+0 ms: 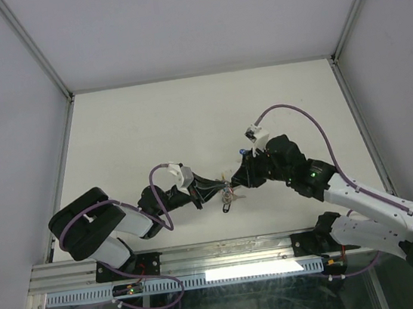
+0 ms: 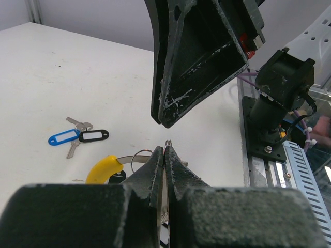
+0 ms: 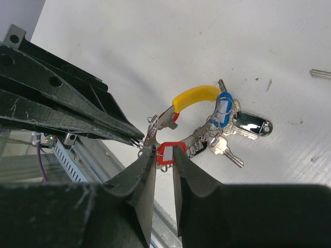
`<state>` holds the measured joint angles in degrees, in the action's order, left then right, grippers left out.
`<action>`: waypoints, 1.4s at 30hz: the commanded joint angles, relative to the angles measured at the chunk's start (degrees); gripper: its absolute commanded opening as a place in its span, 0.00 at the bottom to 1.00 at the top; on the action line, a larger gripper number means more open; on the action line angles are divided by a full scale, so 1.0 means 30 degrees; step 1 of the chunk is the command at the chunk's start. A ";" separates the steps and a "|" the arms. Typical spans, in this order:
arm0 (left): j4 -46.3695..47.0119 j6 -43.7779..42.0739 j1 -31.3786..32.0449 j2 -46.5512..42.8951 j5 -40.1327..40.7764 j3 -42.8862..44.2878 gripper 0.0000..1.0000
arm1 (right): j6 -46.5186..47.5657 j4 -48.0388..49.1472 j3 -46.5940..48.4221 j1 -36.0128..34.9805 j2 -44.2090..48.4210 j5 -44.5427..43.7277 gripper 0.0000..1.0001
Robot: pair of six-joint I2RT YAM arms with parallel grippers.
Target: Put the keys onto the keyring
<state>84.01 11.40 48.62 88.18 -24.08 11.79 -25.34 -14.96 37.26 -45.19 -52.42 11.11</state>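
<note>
Left gripper (image 2: pixel 166 152): jaws pressed together, no gap visible. A thin silver wire stands out of the tips, and it appears to be the end of the keyring (image 3: pixel 196 96), pinched there. The hoop's yellow section (image 2: pixel 103 168) lies just below and to the side of these fingers.

Right gripper (image 3: pixel 164 151): jaws stand a narrow slot apart. The red-tagged key (image 3: pixel 168 153) shows in that slot, partly behind one finger. Whether the pads actually grip it cannot be told. The tips of the two grippers nearly meet at the hoop's silver end.

Keyring location: close to the near edge of the counter (image 1: pixel 187 119), slightly right of its middle, between the two arms. A blue-tagged key (image 3: pixel 223 107) and a black-tagged key (image 3: pixel 254 124) hang on the hoop beside the yellow section, clear of the surface.

Loose keys: a second blue-tagged key (image 2: pixel 61 138) and a second black-tagged key (image 2: pixel 94 136) lie flat together on the counter, near the hoop but apart from it
</note>
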 commanded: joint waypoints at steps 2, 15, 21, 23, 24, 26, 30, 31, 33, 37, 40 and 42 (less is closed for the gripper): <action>0.5360 0.0503 -0.0180 -0.0390 0.0114 0.0413 0.00 | -0.0809 0.1181 -0.0025 0.0114 -0.0337 0.0188 0.21; 0.5339 0.0437 -0.0177 -0.0332 0.0044 0.0434 0.00 | -0.1099 0.1431 -0.0260 0.0083 -0.0940 0.1175 0.21; 0.5322 0.0441 -0.0163 -0.0335 0.0042 0.0434 0.00 | -0.1187 0.1668 -0.0289 0.0091 -0.1253 0.1518 0.21; 0.5324 0.0421 -0.0181 -0.0339 0.0042 0.0435 0.00 | -0.1220 0.1705 -0.0318 0.0110 -0.1366 0.1663 0.21; 0.5336 0.0430 -0.0167 -0.0347 0.0044 0.0435 0.00 | -0.1235 0.1717 -0.0333 0.0098 -0.1411 0.1705 0.21; 0.5309 0.0435 -0.0179 -0.0333 0.0031 0.0463 0.00 | -0.1275 0.1786 -0.0373 0.0115 -0.1505 0.1799 0.21; 0.5296 0.0427 -0.0180 -0.0364 0.0005 0.0466 0.00 | -0.1374 0.1958 -0.0461 0.0098 -0.1674 0.1937 0.21; 0.5274 0.0406 -0.0163 -0.0361 -0.0001 0.0464 0.00 | -0.1390 0.1968 -0.0480 0.0078 -0.1717 0.1959 0.21; 0.5275 0.0397 -0.0181 -0.0361 -0.0026 0.0460 0.00 | -0.1423 0.2012 -0.0505 0.0089 -0.1765 0.1970 0.21; 0.5235 0.0414 -0.0159 -0.0332 -0.0060 0.0464 0.00 | -0.1498 0.2177 -0.0562 0.0073 -0.1803 0.1971 0.21; 0.5220 0.0385 -0.0179 -0.0368 -0.0075 0.0464 0.00 | -0.1102 0.1828 -0.0506 0.0084 -0.1416 0.1215 0.22; 0.5174 0.0391 -0.0166 -0.0388 -0.0105 0.0435 0.00 | -0.0424 0.1409 -0.0495 0.0118 -0.0802 0.0125 0.23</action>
<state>84.03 11.40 48.62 88.18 -24.12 11.81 -28.91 -12.16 35.66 -44.91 -57.78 15.51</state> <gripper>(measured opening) 0.003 0.224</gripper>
